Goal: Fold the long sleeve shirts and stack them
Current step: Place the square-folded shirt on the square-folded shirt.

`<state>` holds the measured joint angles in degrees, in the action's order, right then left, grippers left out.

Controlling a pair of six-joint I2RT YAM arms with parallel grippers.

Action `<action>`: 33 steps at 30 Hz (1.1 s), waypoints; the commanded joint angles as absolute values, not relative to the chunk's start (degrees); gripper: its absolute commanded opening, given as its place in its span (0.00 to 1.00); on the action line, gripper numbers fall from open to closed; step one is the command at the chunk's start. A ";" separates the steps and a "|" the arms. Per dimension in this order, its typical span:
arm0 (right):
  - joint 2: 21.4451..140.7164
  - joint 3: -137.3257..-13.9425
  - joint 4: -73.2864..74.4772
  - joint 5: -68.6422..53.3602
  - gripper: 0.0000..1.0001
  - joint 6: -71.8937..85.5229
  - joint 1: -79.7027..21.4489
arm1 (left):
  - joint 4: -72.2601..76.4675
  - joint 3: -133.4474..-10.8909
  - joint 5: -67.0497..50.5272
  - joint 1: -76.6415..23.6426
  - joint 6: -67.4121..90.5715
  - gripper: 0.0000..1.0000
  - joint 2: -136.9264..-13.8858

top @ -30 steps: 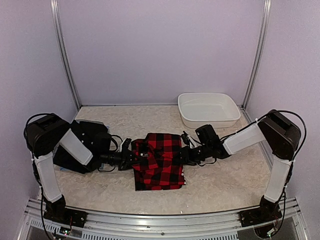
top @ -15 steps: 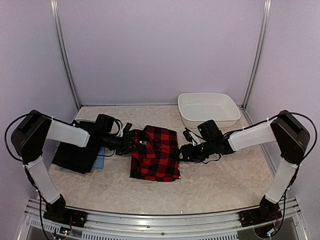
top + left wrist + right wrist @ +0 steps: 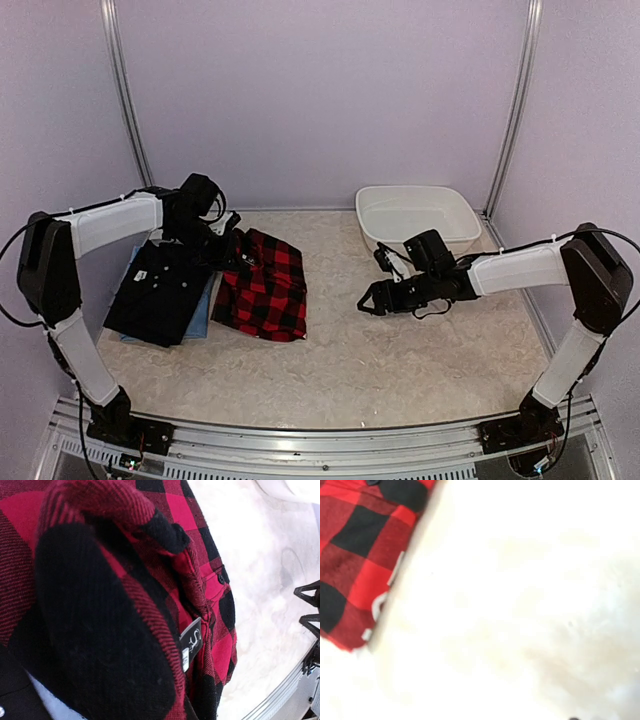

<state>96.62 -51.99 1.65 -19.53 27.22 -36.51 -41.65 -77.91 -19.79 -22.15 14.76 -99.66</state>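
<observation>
The folded red-and-black checked flannel shirt lies left of centre, its left edge just short of the stack. My left gripper is at the shirt's far left corner and shut on it. The checked cloth fills most of the left wrist view and hides the fingers. The stack holds a black buttoned shirt on a light blue one. My right gripper hovers over bare table right of the flannel, open and empty. The flannel's edge shows in the right wrist view, where no fingers show.
A white rectangular plastic basin stands at the back right, just behind my right forearm. The table is a pale speckled surface, walled at the back and sides. A metal rail runs along the near edge.
My left gripper has pulled the flannel shirt left and back, up to the black shirt stack. My right gripper let go of the shirt's right edge and stayed near the table's middle.
</observation>
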 commanded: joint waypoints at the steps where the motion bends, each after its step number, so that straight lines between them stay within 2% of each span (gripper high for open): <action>1: 97.19 -50.79 -3.26 -22.51 0.71 25.23 -35.83 | -58.74 -85.53 -11.26 -20.80 10.17 0.00 -100.79; 7: 99.84 -49.56 -6.30 -25.25 0.70 24.18 -35.68 | -67.15 -92.67 -7.72 -19.60 8.13 0.00 -99.79; 13: 101.25 -48.63 -7.88 -27.18 0.70 24.10 -35.44 | -66.60 -90.92 -12.93 -12.13 5.29 0.00 -94.16; 21: 102.72 -48.98 -8.37 -29.50 0.69 24.26 -35.49 | -66.17 -88.83 -10.38 -7.42 3.76 0.00 -89.67; 26: 102.85 -48.58 -8.50 -29.67 0.69 23.94 -35.43 | -65.79 -87.76 -10.49 -0.61 3.64 0.00 -87.91; 33: 104.44 -48.94 -9.73 -31.69 0.69 24.38 -35.49 | -65.74 -86.03 -8.16 1.37 3.62 0.00 -86.15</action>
